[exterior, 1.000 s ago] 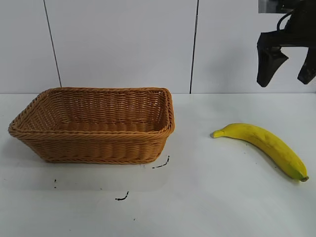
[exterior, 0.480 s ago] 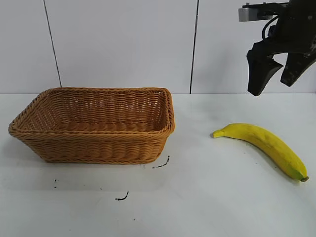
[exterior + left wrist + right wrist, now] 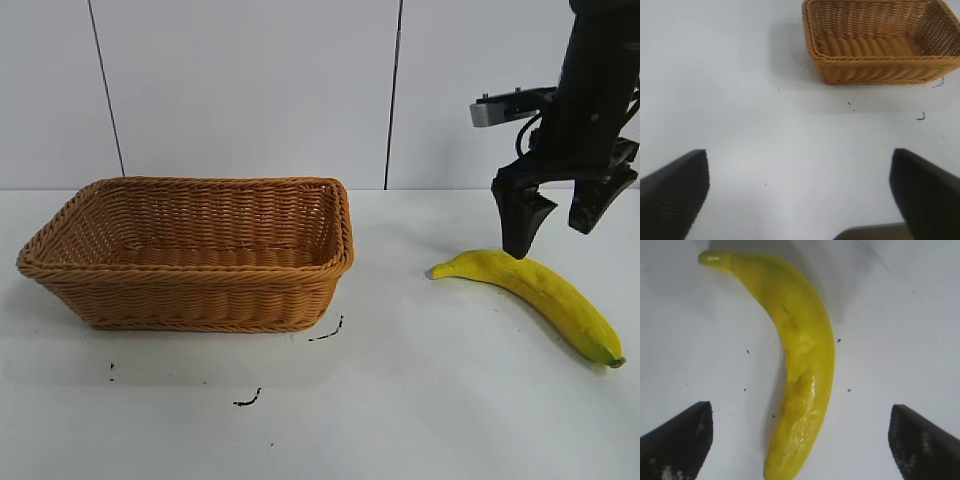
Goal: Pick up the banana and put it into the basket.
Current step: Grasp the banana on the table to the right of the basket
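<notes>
Two objects lie on the white table [image 3: 420, 420]: the wicker basket [image 3: 190, 255] and, well apart to its right, the banana [image 3: 535, 292]. My right gripper [image 3: 558, 222] points straight down just above the banana's stem half, its fingers spread wide to either side and holding nothing. My left gripper [image 3: 800, 192] hangs over bare table near the basket, also wide open and empty. No brand, label or legible writing shows; only small black marks [image 3: 325, 333] before the basket.
</notes>
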Controlling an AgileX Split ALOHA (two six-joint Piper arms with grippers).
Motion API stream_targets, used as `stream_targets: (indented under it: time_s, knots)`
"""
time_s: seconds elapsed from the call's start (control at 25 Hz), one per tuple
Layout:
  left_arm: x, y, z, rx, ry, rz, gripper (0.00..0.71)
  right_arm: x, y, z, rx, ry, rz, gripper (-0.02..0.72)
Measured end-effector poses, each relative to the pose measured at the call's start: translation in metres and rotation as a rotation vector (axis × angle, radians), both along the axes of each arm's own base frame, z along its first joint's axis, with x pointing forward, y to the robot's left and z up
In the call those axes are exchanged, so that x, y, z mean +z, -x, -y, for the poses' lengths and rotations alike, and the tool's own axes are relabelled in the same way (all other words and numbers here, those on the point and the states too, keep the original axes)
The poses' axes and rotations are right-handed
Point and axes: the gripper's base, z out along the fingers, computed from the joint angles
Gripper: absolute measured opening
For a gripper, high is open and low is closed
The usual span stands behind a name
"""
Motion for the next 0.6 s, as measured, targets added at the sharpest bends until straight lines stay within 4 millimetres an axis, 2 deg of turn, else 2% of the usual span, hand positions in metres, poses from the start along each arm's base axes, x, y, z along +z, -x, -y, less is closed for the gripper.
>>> stream_targets:
  time_s: [0.2,0.48,0.56,0.6]
  knots:
    - [0.000,0.000,0.000,0.000,0.000,0.000,0.695,-0.018,-0.003,0.000,-0.002,-0.001,-0.011,0.676]
    - [0.000,0.000,0.000,0.000,0.000,0.000,0.695,-0.032,-0.004,-0.001,-0.007,-0.005,-0.029,0.671]
    - [0.000,0.000,0.000,0.000,0.000,0.000,0.695,-0.031,-0.004,-0.001,-0.009,-0.006,-0.025,0.627]
    - [0.000,0.000,0.000,0.000,0.000,0.000,0.695,-0.031,-0.004,-0.001,-0.013,-0.007,-0.026,0.579]
